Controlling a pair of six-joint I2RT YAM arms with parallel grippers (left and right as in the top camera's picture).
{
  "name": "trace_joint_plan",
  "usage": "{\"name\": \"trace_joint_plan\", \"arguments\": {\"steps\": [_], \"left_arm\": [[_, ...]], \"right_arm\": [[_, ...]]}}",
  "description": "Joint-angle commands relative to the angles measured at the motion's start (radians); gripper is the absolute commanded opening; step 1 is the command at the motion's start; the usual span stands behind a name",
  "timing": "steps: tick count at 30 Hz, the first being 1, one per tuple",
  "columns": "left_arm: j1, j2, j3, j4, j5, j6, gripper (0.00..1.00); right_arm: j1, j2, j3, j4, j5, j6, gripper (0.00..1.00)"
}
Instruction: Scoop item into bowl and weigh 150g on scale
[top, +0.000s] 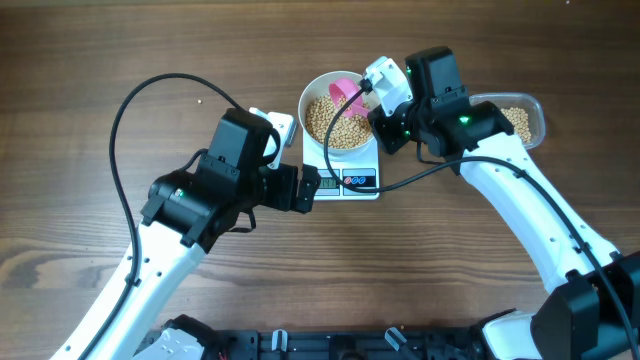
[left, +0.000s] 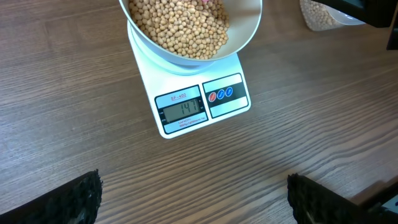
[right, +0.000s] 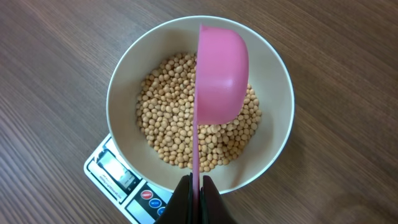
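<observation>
The white bowl stands on the white scale, filled with tan beans. A pink scoop hangs over the beans, turned on its side, its thin handle pinched in my right gripper, which is shut on it. In the left wrist view the scale's display reads 147, below the bowl and beans. My left gripper stands wide open over bare table in front of the scale, holding nothing.
A clear plastic tub with more beans sits to the right of the scale, partly behind my right arm; the left wrist view shows it too, the tub at top right. Black cables loop over the wooden table.
</observation>
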Motion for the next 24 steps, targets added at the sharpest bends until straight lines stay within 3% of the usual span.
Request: {"name": "trace_joint_plan", "arguments": {"steps": [1, 18, 21, 24], "left_arm": [[-0.005, 0.002, 0.005, 0.002, 0.009, -0.002, 1.00], [-0.005, 0.002, 0.005, 0.002, 0.009, -0.002, 1.00], [-0.005, 0.002, 0.005, 0.002, 0.009, -0.002, 1.00], [-0.005, 0.002, 0.005, 0.002, 0.009, -0.002, 1.00]], "right_arm": [[-0.003, -0.029, 0.012, 0.006, 0.013, -0.016, 0.04], [-0.003, -0.029, 0.012, 0.011, -0.074, -0.013, 0.04], [-0.003, -0.029, 0.012, 0.017, 0.047, -0.010, 0.04], [-0.003, -0.029, 0.012, 0.016, -0.039, -0.010, 0.04]]}}
